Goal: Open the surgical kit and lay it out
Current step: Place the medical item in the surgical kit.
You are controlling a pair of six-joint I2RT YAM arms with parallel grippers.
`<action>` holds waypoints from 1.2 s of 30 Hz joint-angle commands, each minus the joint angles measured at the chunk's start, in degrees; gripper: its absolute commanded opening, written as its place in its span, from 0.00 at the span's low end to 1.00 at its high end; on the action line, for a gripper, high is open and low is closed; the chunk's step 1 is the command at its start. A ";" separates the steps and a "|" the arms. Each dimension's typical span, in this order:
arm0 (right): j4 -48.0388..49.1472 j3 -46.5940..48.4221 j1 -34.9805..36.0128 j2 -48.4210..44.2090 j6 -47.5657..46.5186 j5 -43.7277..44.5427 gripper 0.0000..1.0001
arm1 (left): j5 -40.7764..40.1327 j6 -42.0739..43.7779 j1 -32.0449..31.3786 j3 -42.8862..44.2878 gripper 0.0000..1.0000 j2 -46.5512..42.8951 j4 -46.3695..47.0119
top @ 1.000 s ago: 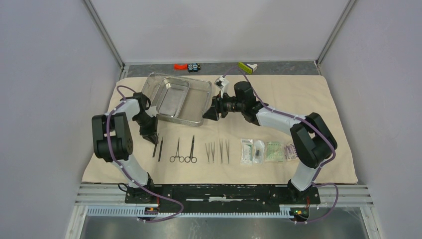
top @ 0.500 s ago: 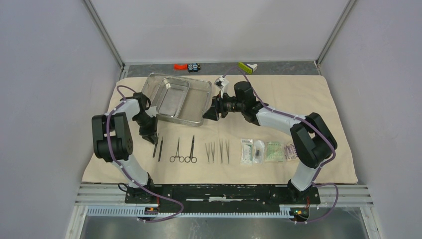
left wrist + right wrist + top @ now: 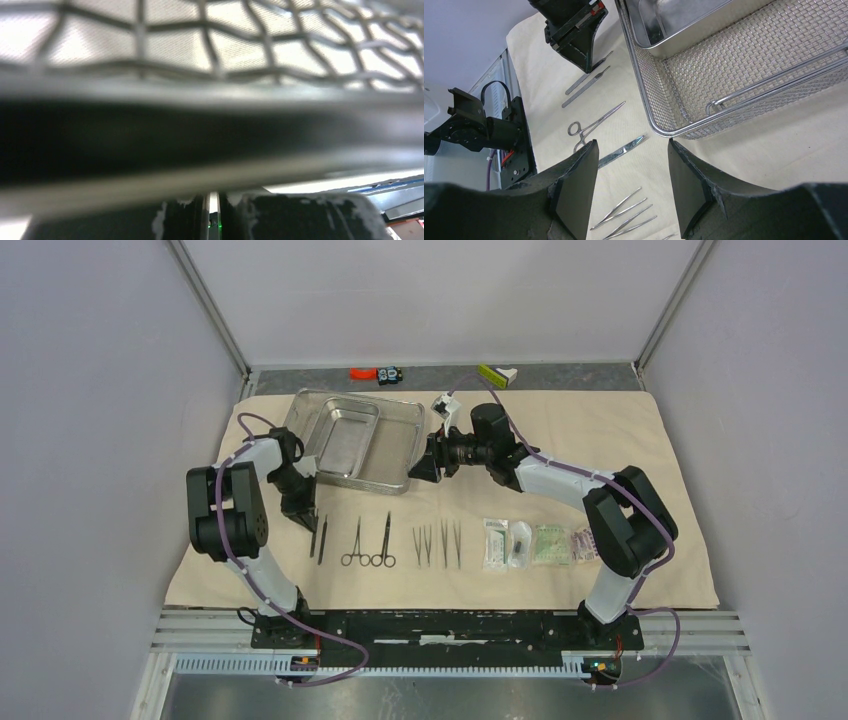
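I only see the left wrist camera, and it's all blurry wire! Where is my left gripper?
Observer: The left gripper points down just off the near left corner of the mesh tray.
Operator: What's under it?
Observer: Beige cloth, with two slim tools lying right by its tip.
Operator: And the other gripper?
Observer: The right gripper is open and empty, by the tray's near right corner.
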 commanded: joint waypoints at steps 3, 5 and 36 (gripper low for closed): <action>0.86 2.33 -0.34 -0.37 -0.78 0.48 0.60 | -0.09 2.48 -0.09 0.82 0.12 0.37 -5.36; 1.02 2.45 -0.33 -0.17 -0.61 0.37 0.60 | -0.41 2.83 -0.15 1.06 0.10 0.38 -5.60; 0.60 2.27 -0.51 -1.43 -1.54 0.51 0.60 | -6.62 4.99 -7.15 0.80 0.34 -5.86 7.80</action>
